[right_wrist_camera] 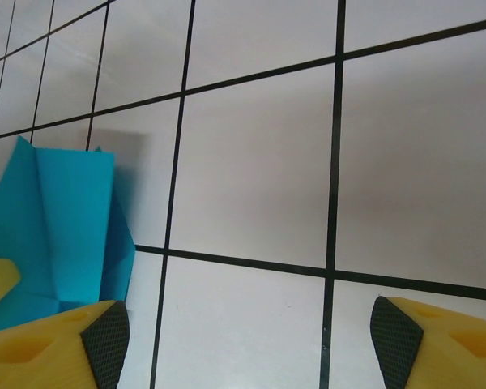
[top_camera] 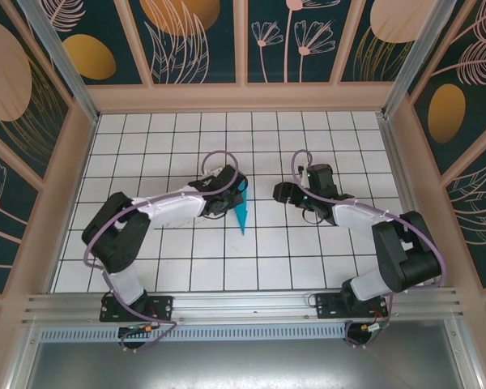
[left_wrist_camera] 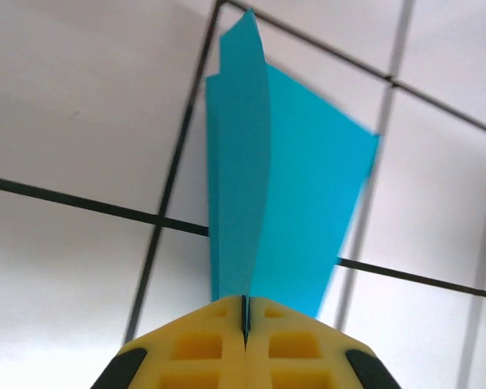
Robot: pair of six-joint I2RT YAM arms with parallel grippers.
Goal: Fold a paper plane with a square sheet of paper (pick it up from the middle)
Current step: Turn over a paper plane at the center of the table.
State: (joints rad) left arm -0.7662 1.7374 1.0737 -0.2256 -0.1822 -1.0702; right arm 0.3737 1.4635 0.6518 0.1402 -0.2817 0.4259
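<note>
The teal paper plane is a narrow creased dart near the table's middle, its point toward the near edge. My left gripper is shut on its centre fold. In the left wrist view the yellow fingers meet around the upright crease at my left gripper, and the paper plane spreads one wing to the right over the grid. My right gripper hovers about a tile to the right, apart from the paper. In the right wrist view my right gripper stands open over bare tiles, with the paper plane at its left.
The white table carries a black grid and is bounded by wooden walls on the left, back and right. An aluminium rail runs along the near edge above both arm bases.
</note>
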